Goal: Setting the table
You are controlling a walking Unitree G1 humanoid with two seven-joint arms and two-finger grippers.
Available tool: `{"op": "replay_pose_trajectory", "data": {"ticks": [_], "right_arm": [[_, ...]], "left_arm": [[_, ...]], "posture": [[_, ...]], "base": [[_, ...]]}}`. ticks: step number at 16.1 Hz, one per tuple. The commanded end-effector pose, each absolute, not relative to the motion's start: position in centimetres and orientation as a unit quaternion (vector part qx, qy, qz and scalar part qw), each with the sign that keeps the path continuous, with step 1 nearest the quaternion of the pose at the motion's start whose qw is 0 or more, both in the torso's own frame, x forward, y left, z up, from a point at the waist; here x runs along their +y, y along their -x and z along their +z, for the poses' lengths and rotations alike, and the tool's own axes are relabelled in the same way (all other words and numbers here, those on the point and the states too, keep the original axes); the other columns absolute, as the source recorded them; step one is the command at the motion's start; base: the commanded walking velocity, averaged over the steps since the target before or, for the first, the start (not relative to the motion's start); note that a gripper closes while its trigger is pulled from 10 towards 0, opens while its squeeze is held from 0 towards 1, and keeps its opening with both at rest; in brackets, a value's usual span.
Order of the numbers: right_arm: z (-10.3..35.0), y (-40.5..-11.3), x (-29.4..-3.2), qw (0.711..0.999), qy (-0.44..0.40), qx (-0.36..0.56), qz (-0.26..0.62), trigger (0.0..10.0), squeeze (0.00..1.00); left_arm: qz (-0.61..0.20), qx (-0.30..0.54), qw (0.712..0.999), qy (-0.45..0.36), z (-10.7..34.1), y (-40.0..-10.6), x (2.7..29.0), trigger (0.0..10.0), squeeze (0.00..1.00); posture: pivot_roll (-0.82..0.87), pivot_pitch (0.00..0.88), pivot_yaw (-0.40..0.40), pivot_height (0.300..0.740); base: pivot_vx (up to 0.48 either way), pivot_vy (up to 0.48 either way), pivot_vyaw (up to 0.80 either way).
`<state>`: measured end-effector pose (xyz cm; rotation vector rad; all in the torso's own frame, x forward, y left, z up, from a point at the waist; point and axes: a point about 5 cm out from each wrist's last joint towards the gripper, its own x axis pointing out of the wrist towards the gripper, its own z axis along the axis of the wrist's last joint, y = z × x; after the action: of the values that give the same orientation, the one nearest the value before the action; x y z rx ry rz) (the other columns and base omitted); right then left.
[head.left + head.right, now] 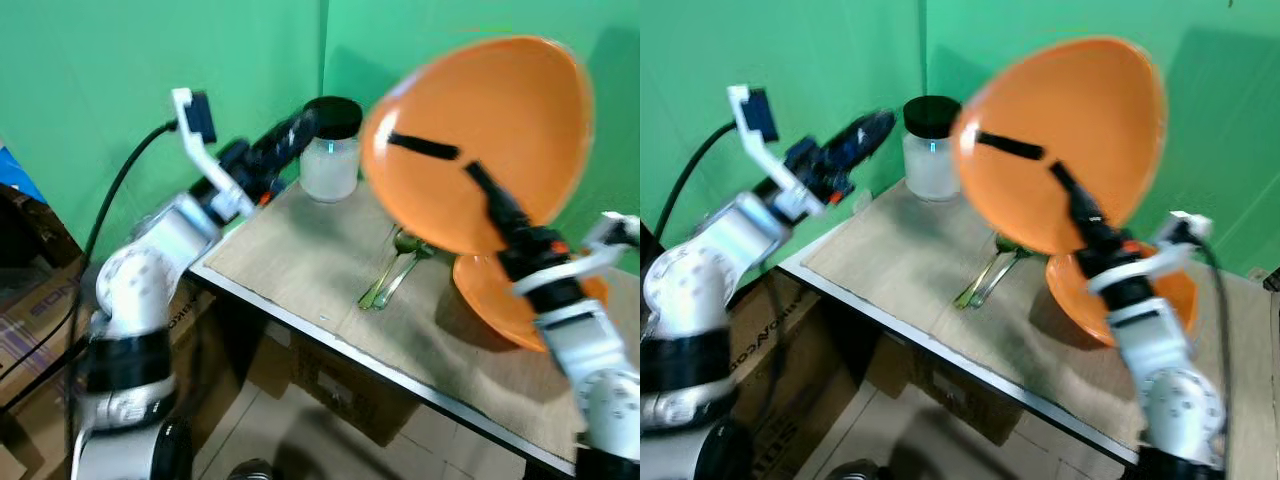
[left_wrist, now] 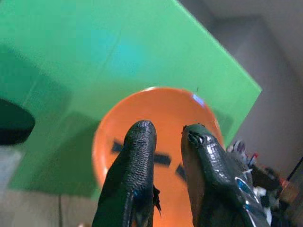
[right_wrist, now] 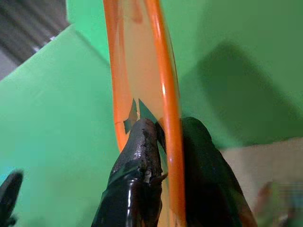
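My right gripper is shut on the rim of an orange plate, held up high and tilted over the wooden table; the right wrist view shows its fingers pinching the rim edge-on. A second orange plate lies on the table beneath it. Green-handled cutlery lies mid-table. My left gripper hovers at the table's far left corner, beside a frosted jar with a black lid, fingers together and holding nothing.
Green screens wall in the back and left. Cardboard boxes sit under the table and on the floor at the left. The table's front edge runs diagonally before me.
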<state>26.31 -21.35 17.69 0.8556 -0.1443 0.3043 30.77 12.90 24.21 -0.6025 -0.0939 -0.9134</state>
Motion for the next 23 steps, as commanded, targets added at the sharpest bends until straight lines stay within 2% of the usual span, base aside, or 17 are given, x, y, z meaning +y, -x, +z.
{"op": "replay_pose_trajectory", "data": {"ticks": [1, 2, 5, 6, 7, 8, 10, 11, 14, 19, 23], "right_arm": [[19.7, -25.9, -21.5, 0.901, -0.385, -0.108, 0.167, 0.0, 0.00], [20.2, -25.5, -21.2, 0.905, -0.372, -0.112, 0.176, 0.0, 0.00], [21.0, -24.9, -20.4, 0.911, -0.356, -0.115, 0.171, 0.0, 0.00], [21.8, -23.7, -20.1, 0.927, -0.320, -0.124, 0.150, 0.0, 0.00], [22.0, -22.9, -19.7, 0.948, -0.257, -0.122, 0.142, 3.7, 0.00], [22.1, -22.2, -19.2, 0.956, -0.234, -0.118, 0.132, 10.0, 0.00], [22.0, -21.2, -18.2, 0.973, -0.162, -0.119, 0.113, 10.0, 0.00], [21.8, -21.2, -18.1, 0.975, -0.156, -0.115, 0.106, 10.0, 0.00], [20.2, -22.4, -17.7, 0.989, -0.103, -0.083, 0.061, 10.0, 0.00], [19.8, -23.9, -17.3, 0.992, -0.081, -0.078, 0.054, 10.0, 0.00], [19.7, -24.2, -17.0, 0.992, -0.077, -0.084, 0.053, 10.0, 0.00]], "left_arm": [[-0.432, -0.036, 0.864, 0.256, 24.0, -30.3, 12.6, 10.0, 0.00], [-0.409, -0.023, 0.885, 0.219, 23.3, -30.2, 12.9, 10.0, 0.00], [-0.349, -0.018, 0.922, 0.164, 22.3, -30.1, 13.1, 10.0, 0.00], [-0.267, -0.009, 0.959, 0.097, 21.0, -30.3, 13.7, 10.0, 0.00], [-0.220, -0.018, 0.975, 0.033, 20.5, -30.2, 14.1, 10.0, 0.00], [-0.195, -0.026, 0.980, -0.023, 19.9, -29.8, 14.2, 10.0, 0.00], [-0.150, -0.023, 0.988, -0.033, 18.8, -28.7, 14.3, 10.0, 0.00], [-0.146, -0.021, 0.988, -0.033, 18.6, -28.5, 14.3, 10.0, 0.00], [-0.114, -0.026, 0.992, -0.053, 18.0, -28.2, 14.4, 10.0, 0.00], [-0.078, -0.040, 0.994, -0.063, 18.5, -27.8, 15.4, 10.0, 0.00], [-0.078, -0.041, 0.994, -0.065, 18.4, -27.7, 15.3, 10.0, 0.00]], "posture": [[0.01, 0.000, 0.028, 0.740], [0.00, 0.000, 0.027, 0.740], [-0.01, 0.000, 0.026, 0.740], [-0.01, 0.000, 0.023, 0.740], [-0.01, 0.000, 0.020, 0.740], [-0.01, 0.000, 0.011, 0.740], [-0.02, 0.000, 0.007, 0.740], [-0.02, 0.000, 0.005, 0.740], [-0.01, 0.000, -0.016, 0.740], [0.04, 0.000, -0.050, 0.740], [0.03, 0.000, -0.046, 0.740]], "base": [[0.000, 0.000, 0.00], [0.000, 0.000, 0.00], [0.000, 0.000, 0.00], [0.000, 0.000, 0.00], [0.000, 0.000, 0.00], [0.000, 0.000, 0.00], [0.000, 0.000, 0.00], [0.000, 0.000, 0.00], [0.000, 0.000, 0.00], [0.000, 0.000, 0.00], [-0.263, 0.000, 0.00]]}}
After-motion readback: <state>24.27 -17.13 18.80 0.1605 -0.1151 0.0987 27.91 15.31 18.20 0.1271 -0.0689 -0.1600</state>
